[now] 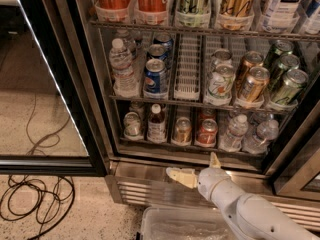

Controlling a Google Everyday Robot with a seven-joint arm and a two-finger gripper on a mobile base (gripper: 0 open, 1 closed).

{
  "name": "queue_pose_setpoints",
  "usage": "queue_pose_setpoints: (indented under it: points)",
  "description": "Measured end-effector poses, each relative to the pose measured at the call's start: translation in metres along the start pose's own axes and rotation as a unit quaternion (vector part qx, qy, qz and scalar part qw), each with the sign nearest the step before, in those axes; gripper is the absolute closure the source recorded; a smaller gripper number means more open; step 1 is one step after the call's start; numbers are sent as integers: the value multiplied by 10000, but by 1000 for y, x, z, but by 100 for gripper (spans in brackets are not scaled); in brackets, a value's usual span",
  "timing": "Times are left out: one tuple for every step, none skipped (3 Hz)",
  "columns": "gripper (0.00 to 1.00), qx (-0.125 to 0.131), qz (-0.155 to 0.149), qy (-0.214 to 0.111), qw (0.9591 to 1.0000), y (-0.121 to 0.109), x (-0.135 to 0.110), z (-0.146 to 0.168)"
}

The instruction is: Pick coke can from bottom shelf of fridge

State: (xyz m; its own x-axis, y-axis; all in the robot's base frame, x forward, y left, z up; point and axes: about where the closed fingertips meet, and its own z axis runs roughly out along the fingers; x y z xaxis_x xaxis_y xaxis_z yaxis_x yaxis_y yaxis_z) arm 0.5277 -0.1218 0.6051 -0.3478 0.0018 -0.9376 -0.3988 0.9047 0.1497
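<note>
The fridge [95, 109] stands open, its wire racks full of drinks. On the bottom shelf [200, 148] a red coke can [206, 132] with a silver top stands at the front of its lane, and another red can shows behind it. A copper-gold can [182, 130] is just left of it. My gripper [196, 167] is open and empty, low in front of the ribbed steel base, below the coke can. One pale finger [180, 175] points left and the other [214, 160] points up toward the shelf.
A small brown bottle [156, 124] and a pale can [132, 125] stand left of the gold can, and water bottles [232, 133] to the right. A blue Pepsi can [155, 78] is on the rack above. A clear plastic bin [185, 226] lies below my arm. Black cables [35, 204] lie on the floor by the open glass door [45, 84].
</note>
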Motion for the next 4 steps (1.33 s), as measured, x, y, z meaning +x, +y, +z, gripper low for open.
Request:
queue_pose_setpoints:
  points:
    - [0,311,22,-367,9988,-18,-4,7]
    - [4,687,13,-563,9960,-40,-7,8]
    - [16,972,4,-743,9925,-56,-9,8]
    - [17,1105,-91,-910,9897,-59,-17,7]
